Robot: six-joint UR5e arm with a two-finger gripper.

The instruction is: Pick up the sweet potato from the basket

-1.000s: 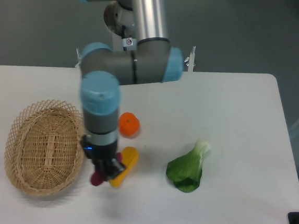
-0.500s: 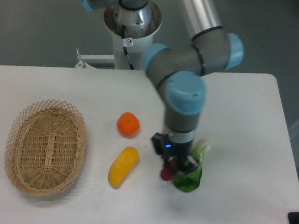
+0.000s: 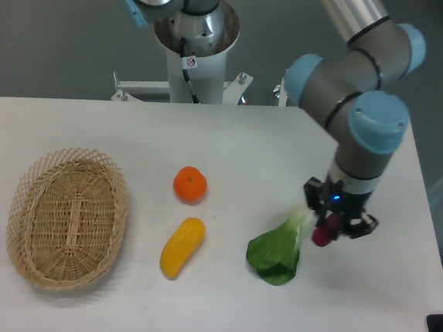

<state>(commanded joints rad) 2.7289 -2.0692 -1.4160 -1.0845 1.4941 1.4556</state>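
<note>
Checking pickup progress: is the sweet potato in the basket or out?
Out. The sweet potato is in the gripper, right of the greens; the basket holds nothing.

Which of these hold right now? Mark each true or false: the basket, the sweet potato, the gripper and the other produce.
1. The basket holds nothing. True.
2. The sweet potato lies on the table beside the yellow vegetable. False: the gripper holds it, right of the bok choy.
3. The orange sits behind the yellow vegetable, apart from it. True.
4. The gripper hangs over the basket. False: it is far to the right, near the bok choy.
5. The bok choy is inside the basket. False: it lies on the white table.
</note>
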